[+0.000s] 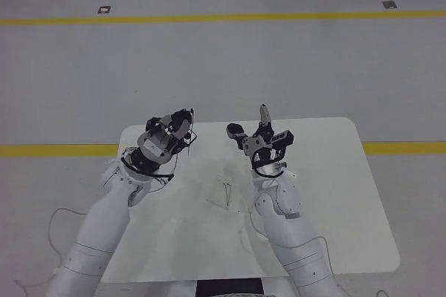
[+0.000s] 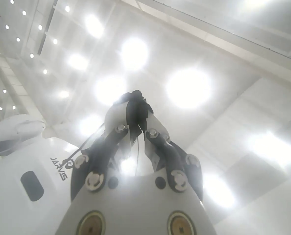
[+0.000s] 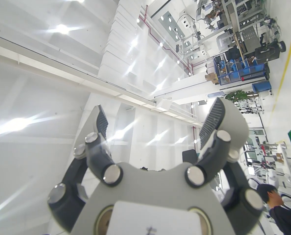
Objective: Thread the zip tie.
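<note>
Black slim zip tie (image 2: 133, 121) — left pincer (image 2: 135, 106) pinching.

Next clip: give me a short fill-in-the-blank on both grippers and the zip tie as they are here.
1. The left gripper is ___ on the thin black plastic zip tie.
2. The right gripper is ___ and holds nothing.
3. Both grippers hang above the ___ rounded-corner table.
Missing words: shut; open; white.
</note>
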Tool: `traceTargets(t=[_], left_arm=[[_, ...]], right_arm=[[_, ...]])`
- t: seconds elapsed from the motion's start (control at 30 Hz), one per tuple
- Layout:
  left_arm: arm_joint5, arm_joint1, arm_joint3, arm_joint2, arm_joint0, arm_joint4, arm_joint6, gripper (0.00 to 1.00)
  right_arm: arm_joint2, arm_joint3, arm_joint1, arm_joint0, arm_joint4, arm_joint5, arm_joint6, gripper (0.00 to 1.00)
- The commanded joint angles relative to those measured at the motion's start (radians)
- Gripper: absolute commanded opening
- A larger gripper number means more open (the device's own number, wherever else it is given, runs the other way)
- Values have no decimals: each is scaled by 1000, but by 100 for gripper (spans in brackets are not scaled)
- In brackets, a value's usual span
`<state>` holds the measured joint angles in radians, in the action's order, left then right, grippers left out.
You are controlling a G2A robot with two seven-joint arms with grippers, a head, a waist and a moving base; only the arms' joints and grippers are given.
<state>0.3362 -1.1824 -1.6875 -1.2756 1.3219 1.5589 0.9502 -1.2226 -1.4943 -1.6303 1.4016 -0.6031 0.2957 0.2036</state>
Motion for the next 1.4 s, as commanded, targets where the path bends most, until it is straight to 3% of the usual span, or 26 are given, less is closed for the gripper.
traceTargets(t=[0.0,0.23,0.43,1.37], left_arm=[[0,0,0,0,0,0,0,0],[-6,-2,-14,4,6,11,-13,0],[-2,-3,-36,-25,28,11,3,0],[-2,-3,-36,-25,28,11,3,0]], right_arm=[[0,0,0,0,0,0,0,100],[0,0,0,0,0,0,0,100],[0,0,0,0,0,0,0,100],[0,0,0,0,0,0,0,100]])
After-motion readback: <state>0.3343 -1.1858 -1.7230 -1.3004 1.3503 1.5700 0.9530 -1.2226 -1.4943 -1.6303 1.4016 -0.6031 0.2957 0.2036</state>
